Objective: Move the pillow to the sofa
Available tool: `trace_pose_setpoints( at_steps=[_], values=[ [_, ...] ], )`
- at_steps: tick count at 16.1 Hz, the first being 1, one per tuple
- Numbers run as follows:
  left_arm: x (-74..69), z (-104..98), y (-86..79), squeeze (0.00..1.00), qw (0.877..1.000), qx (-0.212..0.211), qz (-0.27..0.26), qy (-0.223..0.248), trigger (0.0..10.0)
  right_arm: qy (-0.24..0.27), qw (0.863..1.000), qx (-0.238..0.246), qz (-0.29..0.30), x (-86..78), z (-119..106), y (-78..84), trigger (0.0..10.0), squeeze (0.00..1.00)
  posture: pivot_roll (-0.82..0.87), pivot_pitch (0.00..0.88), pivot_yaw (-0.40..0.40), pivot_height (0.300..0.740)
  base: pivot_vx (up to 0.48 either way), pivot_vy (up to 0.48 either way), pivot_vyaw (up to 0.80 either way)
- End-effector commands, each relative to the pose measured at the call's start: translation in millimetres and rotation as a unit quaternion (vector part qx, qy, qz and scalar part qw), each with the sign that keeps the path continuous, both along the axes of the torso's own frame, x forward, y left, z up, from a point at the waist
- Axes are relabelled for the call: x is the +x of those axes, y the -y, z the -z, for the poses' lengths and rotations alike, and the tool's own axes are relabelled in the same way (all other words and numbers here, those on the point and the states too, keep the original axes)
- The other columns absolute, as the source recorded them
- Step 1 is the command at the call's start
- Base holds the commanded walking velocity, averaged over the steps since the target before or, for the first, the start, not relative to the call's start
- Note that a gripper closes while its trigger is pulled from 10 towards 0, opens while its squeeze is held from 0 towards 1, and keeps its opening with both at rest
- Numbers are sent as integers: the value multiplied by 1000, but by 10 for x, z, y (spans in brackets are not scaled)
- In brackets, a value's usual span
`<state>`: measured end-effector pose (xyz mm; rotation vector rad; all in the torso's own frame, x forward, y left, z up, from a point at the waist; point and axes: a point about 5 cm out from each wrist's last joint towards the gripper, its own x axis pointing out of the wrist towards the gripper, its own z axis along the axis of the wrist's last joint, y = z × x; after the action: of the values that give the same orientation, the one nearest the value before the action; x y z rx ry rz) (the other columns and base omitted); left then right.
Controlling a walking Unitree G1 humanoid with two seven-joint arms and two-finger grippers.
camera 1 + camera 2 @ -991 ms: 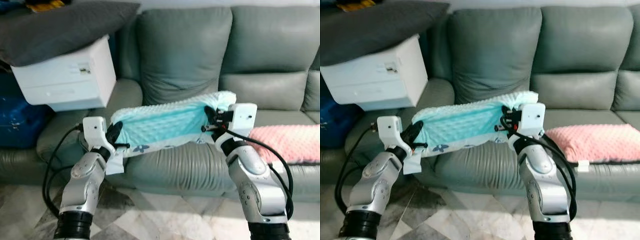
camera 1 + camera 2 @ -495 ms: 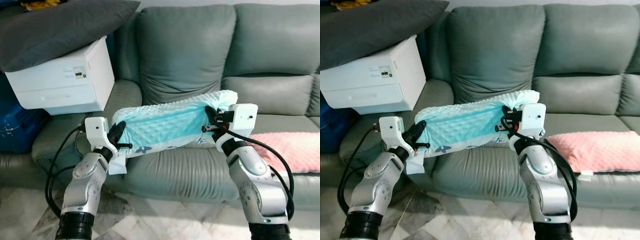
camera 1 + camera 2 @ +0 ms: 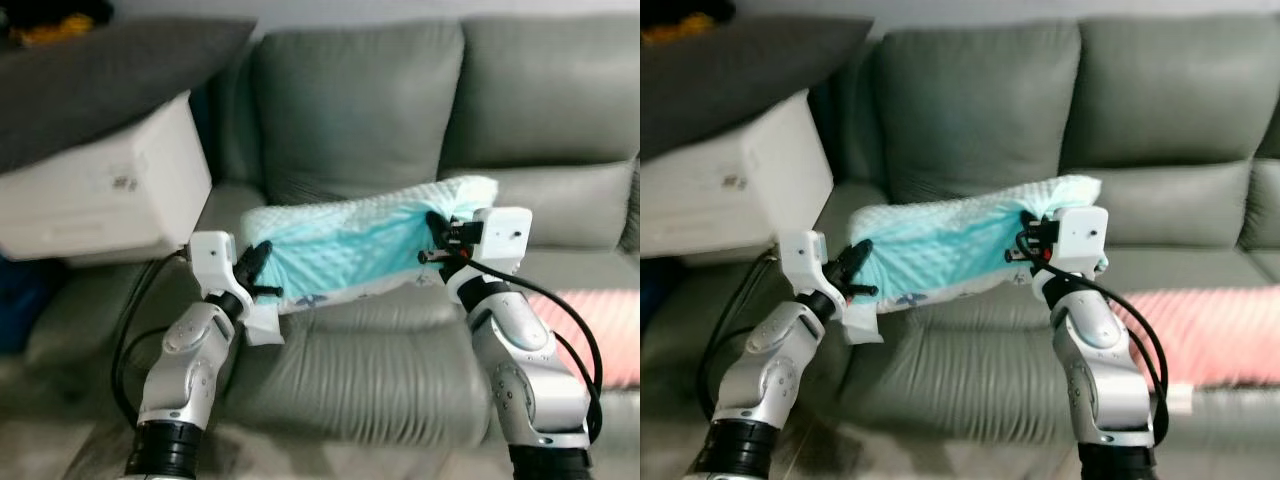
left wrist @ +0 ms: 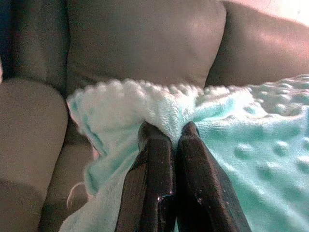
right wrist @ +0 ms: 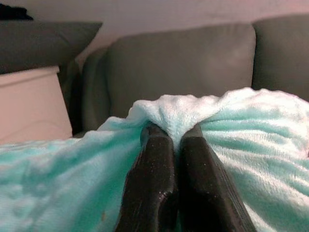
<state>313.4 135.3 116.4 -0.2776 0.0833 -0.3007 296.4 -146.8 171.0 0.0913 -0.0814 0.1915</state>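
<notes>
A mint-green dimpled pillow point(image 3: 350, 245) hangs in the air over the seat of the grey-green sofa point(image 3: 350, 120), held at both ends. My left gripper point(image 3: 262, 262) is shut on its left end, and the left wrist view has the fabric point(image 4: 145, 108) bunched over the closed fingers point(image 4: 154, 179). At the other end my right gripper point(image 3: 433, 222) is shut on the pillow, its fingers point(image 5: 157, 183) pinching a fold of the cloth point(image 5: 183, 113). The pillow sags a little in the middle.
A white box point(image 3: 95, 185) with a dark grey cushion point(image 3: 110, 70) on top stands on the sofa's left end. A pink pillow point(image 3: 600, 330) lies on the seat at the right. The sofa's front edge point(image 3: 350, 370) is just below my arms.
The view has shifted and blurred as I moved closer. The pillow, held by both grippers, now sits higher and farther in over the seat.
</notes>
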Motion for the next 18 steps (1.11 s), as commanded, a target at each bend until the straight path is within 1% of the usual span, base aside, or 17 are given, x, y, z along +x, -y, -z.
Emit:
trace_pose_setpoints(
  at_steps=[1, 6, 12, 14, 16, 17, 18],
  values=[
    [2, -51, -148, 0, 1000, 7, -19, 10, 10000, 20, 999, 9, -26, 6, -94, -143, 10000, 0, -187, 0, 47, 740, 472, 0, 0],
    [-11, -43, -139, 0, 1000, 5, -18, 9, 10000, 17, 999, 9, -27, 1, -83, -145, 10000, 0, -187, 0, 45, 740, 430, 0, 0],
    [-10, -36, -119, 0, 1000, 8, -4, 7, 10000, 11, 1000, 7, -25, -9, -58, -149, 10000, 0, -190, 0, 47, 740, 0, 0, 0],
    [11, -14, -108, 0, 1000, 27, 9, 3, 10000, 4, 1000, 4, -23, -20, -21, -137, 10000, 0, -192, 0, 50, 740, 0, 0, 0],
    [38, 27, -96, 0, 999, 40, 15, -3, 10000, -14, 1000, -11, -8, -29, 76, -87, 10000, 0, -192, 0, 52, 740, 0, 0, 0],
    [62, 75, -90, 0, 999, 47, 16, -8, 10000, -29, 999, -16, 16, -22, 149, -14, 10000, 0, -192, 0, 52, 740, 0, 0, 0],
    [58, 188, -110, 0, 998, 58, 20, -20, 10000, -49, 997, -14, 53, -14, 225, 106, 10000, 0, -207, 0, 62, 740, 0, 0, 0]
  ],
)
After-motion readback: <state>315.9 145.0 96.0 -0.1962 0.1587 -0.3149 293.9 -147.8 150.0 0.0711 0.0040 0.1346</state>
